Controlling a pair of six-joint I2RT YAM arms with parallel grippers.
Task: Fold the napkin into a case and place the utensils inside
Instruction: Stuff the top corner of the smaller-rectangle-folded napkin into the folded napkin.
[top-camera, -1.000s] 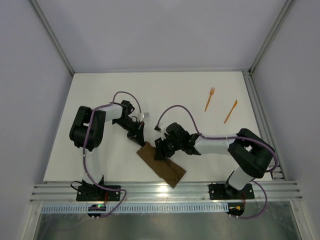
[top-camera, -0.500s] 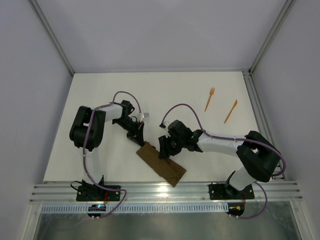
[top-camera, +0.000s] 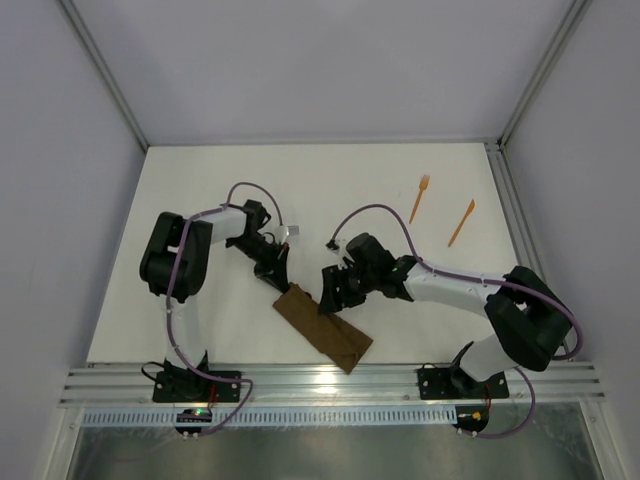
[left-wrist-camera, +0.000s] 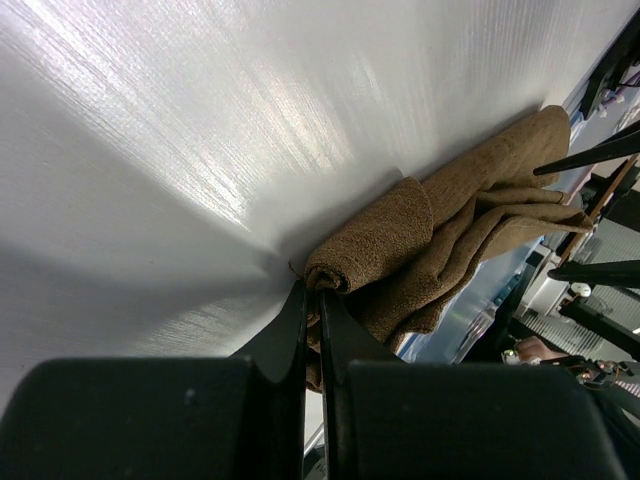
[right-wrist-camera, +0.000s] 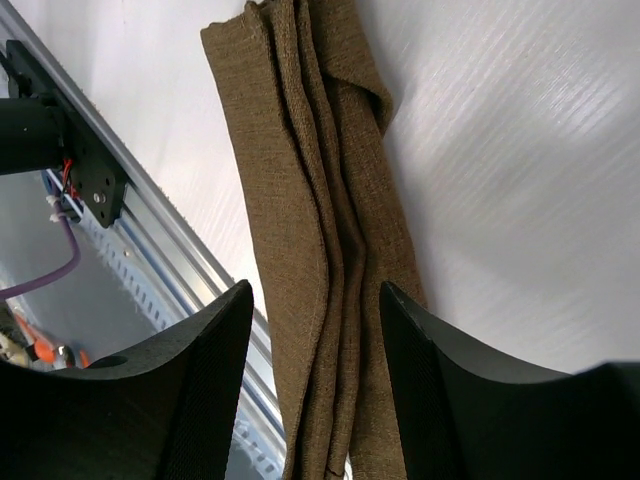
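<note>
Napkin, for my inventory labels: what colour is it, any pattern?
The napkin is plain brown, unpatterned; the right wrist view shows it best.

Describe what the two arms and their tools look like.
Both arms match: the left arm and right arm have bulky black joint housings, white link sections and a looping purple cable each. The left tool and right tool each end in two smooth black fingers.
</note>
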